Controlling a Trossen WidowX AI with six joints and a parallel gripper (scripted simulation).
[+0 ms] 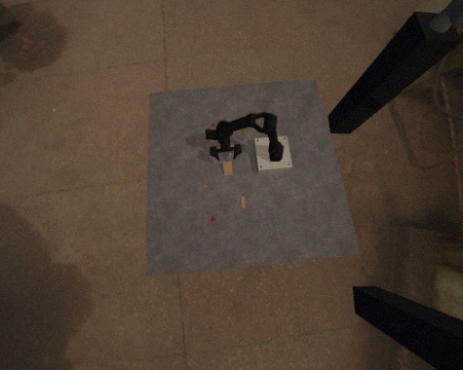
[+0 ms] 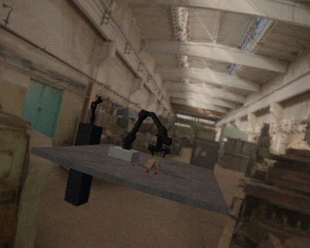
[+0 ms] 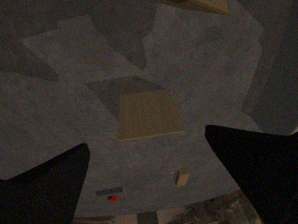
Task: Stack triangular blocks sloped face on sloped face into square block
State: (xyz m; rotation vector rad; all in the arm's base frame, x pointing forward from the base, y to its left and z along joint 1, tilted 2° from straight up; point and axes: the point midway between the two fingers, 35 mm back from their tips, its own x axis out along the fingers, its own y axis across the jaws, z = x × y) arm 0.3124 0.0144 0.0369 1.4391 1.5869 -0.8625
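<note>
One tan triangular block (image 1: 228, 168) (image 3: 150, 115) lies on the table just beyond the fingertips in the top view, its broad face up in the wrist view. The other tan triangular block (image 2: 150, 162) (image 3: 212, 4) lies apart from it, cut off at the top of the wrist view; the arm mostly hides it in the top view. Its sloped side shows in the exterior view. My gripper (image 1: 226, 155) (image 2: 158, 156) (image 3: 148, 140) is wide open and empty, pointing down above the table near both blocks. Neither block is seen touching the fingers.
On the grey table (image 1: 179, 243) (image 2: 192, 192) lie small red cubes (image 1: 213, 125) (image 2: 147, 171), another red piece (image 1: 212, 219) (image 3: 112, 198), an orange piece (image 1: 205, 186) (image 2: 174, 167) and a narrow tan piece (image 1: 243, 203) (image 3: 182, 177). The arm's pale base box (image 1: 262, 163) (image 2: 120, 154) stands beside the blocks.
</note>
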